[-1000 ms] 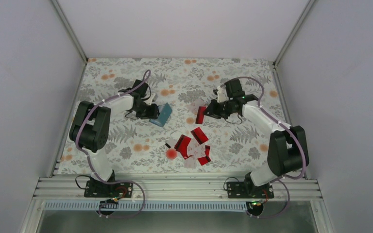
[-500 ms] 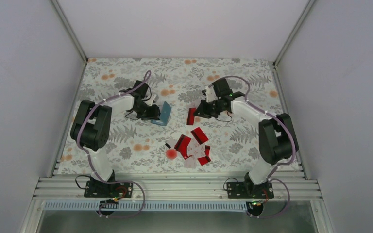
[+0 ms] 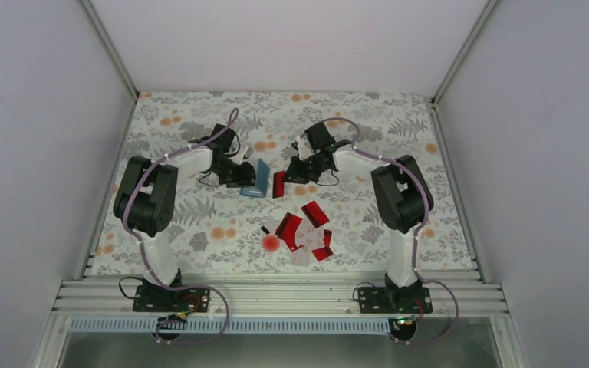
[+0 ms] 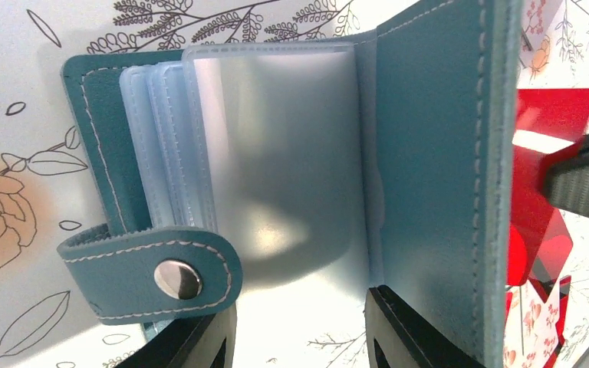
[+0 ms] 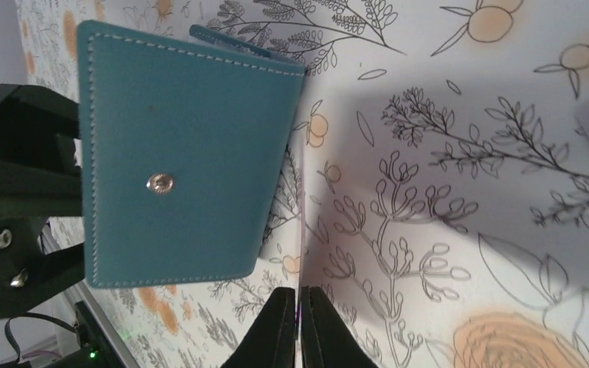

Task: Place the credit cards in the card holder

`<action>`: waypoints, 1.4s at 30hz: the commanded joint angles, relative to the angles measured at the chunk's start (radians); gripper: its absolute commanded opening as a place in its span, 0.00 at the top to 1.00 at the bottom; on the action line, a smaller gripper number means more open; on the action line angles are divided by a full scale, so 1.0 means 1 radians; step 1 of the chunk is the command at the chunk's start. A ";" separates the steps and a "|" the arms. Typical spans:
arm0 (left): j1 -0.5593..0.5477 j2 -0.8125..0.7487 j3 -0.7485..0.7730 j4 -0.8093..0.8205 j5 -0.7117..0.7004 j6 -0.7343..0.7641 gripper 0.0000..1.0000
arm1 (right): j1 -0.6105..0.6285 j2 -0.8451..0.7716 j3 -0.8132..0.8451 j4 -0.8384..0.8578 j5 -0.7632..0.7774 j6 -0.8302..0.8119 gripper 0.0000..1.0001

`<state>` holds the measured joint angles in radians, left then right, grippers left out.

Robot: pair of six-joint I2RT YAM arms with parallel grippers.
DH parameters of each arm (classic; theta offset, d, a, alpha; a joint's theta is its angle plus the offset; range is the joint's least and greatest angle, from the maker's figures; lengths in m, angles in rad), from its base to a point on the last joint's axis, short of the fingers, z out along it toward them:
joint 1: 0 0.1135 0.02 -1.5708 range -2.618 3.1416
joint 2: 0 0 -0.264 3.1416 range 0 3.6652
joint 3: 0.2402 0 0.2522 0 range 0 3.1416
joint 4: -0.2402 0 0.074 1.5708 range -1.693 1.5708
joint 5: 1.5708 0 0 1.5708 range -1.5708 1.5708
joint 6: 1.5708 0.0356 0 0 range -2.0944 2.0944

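We see the left gripper (image 3: 242, 178) clamp the open card holder (image 3: 260, 179) — jaws of the right gripper (image 3: 288, 177) pinch a red card (image 3: 278, 185) beside it.

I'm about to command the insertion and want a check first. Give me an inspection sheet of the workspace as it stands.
Surface: floral-print table, no spills seen.
Job's things: card holder held upright and open, clear sleeves showing in the left wrist view; red card beside its outer cover, not in a sleeve; loose cards, red and pale, piled nearer the arms.
Clutter: round red blob and small black piece by the pile.
Hands: left hand part open, gripping card holder; right hand shut on red card.
Cables: purple cables run along both arms, apart from the cards.
Surroundings: plain walls, metal rail at near edge; nothing else seen.
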<state>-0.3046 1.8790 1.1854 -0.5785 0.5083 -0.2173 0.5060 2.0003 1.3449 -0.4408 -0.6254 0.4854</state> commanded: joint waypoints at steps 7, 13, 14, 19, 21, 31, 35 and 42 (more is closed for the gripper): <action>0.009 0.048 0.019 0.002 0.000 -0.024 0.56 | 0.017 0.050 0.038 0.031 -0.022 -0.021 0.96; 0.009 0.063 0.037 -0.001 0.036 -0.027 0.56 | 0.018 0.062 0.044 0.034 -0.044 -0.028 0.96; 0.009 0.067 0.043 -0.004 0.042 -0.028 0.56 | 0.019 0.065 0.050 0.034 -0.048 -0.028 0.96; 0.009 0.079 0.060 0.006 0.096 -0.048 0.56 | 0.026 0.089 0.083 0.018 -0.064 -0.043 0.96; 0.009 0.086 0.061 0.020 0.129 -0.058 0.56 | 0.030 0.098 0.090 0.014 -0.067 -0.046 0.96; 0.009 0.052 0.079 0.081 0.247 -0.113 0.56 | 0.030 0.118 0.106 0.001 -0.076 -0.057 0.96; 0.009 0.051 0.086 0.091 0.251 -0.116 0.56 | 0.031 0.106 0.103 -0.007 -0.053 -0.058 0.96; 0.008 0.066 0.135 0.061 0.229 -0.093 0.56 | 0.031 0.066 0.130 -0.106 0.064 -0.076 0.96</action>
<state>-0.2966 1.9461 1.2755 -0.5129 0.7231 -0.3248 0.5236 2.1040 1.4353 -0.4805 -0.6289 0.4339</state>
